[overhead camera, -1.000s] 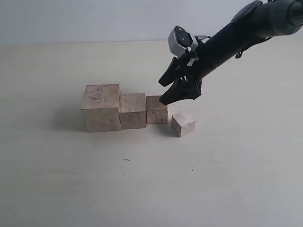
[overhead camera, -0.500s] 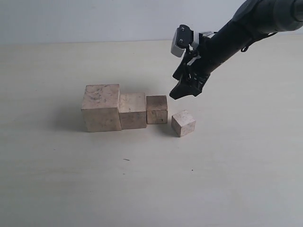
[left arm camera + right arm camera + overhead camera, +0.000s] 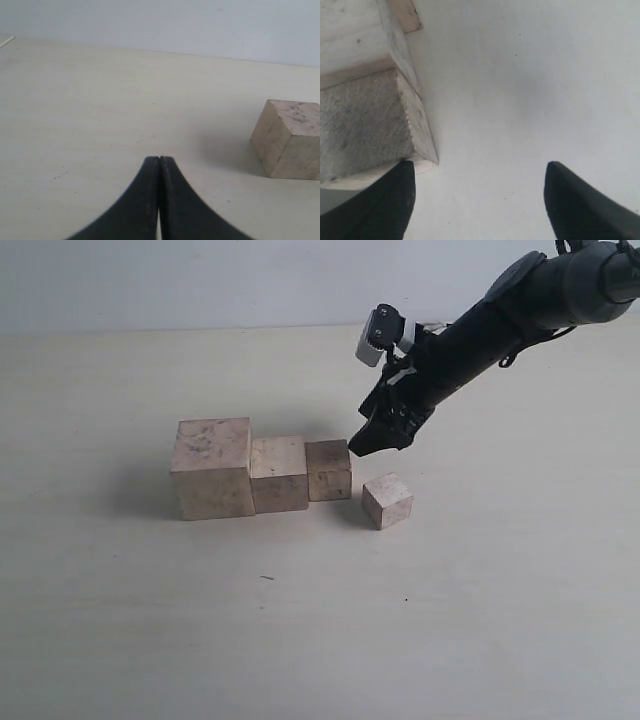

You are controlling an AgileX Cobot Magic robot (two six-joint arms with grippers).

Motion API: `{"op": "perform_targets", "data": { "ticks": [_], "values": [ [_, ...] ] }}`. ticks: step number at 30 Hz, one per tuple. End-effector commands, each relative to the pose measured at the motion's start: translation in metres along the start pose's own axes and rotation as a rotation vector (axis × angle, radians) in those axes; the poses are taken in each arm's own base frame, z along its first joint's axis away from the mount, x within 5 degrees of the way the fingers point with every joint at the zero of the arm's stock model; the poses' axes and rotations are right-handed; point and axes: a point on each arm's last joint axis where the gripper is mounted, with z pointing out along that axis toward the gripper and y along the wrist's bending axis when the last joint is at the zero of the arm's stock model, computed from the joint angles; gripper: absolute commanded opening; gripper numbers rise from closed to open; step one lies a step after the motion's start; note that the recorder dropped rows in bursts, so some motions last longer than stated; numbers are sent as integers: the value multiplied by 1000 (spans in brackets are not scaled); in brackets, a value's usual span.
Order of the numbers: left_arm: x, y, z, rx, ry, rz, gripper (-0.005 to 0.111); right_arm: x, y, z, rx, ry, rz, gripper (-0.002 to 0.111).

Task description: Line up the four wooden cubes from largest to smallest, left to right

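Right tool (image 3: 375, 448), fingers apart, just beside third-largest cube (image 3: 329, 470)

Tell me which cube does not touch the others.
The smallest cube, at the right end: it sits turned, beyond a gap, while the three larger cubes touch.

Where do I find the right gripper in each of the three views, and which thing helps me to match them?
Exterior view: the right gripper hangs right of centre, just behind the third cube in the row.
Left wrist view: not in it.
Right wrist view: the right gripper at the lower edge, its two dark fingertips apart.
Shared landmark: the cube beside one fingertip, probably that third cube.
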Motion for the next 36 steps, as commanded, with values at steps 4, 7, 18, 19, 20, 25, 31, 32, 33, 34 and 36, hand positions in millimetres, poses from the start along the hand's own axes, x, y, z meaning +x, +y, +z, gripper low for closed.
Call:
{"op": "perform_targets", "data": {
  "ticks": [4,7,18,19,20,25,31,32,33,34,36],
  "values": [
    [-1,0,0,5,-15,-1,0,-1,1,0,-5,-4,-4,69],
    [-1,0,0,5,-15,-1,0,0,1,-1,-4,13,7,69],
    [-1,0,0,5,-15,-1,0,-42,18,-70,108,16,137,64],
    [-1,0,0,5,-15,-1,0,-46,23,-79,106,19,205,59],
    [-1,0,0,5,-15,-1,0,-50,29,-88,97,27,274,52],
    [-1,0,0,5,-15,-1,0,-60,55,-123,56,103,500,5],
    [-1,0,0,5,-15,-1,0,-76,76,-159,139,68,638,0],
    [-1,0,0,5,-15,-1,0,-77,81,-165,184,66,653,0],
    [-1,0,0,5,-15,-1,0,-78,89,-171,232,55,672,0],
    [-1,0,0,5,-15,-1,0,-78,94,-177,311,29,712,0],
    [-1,0,0,5,-15,-1,0,-76,111,-184,390,-12,728,0]
  ]
}}
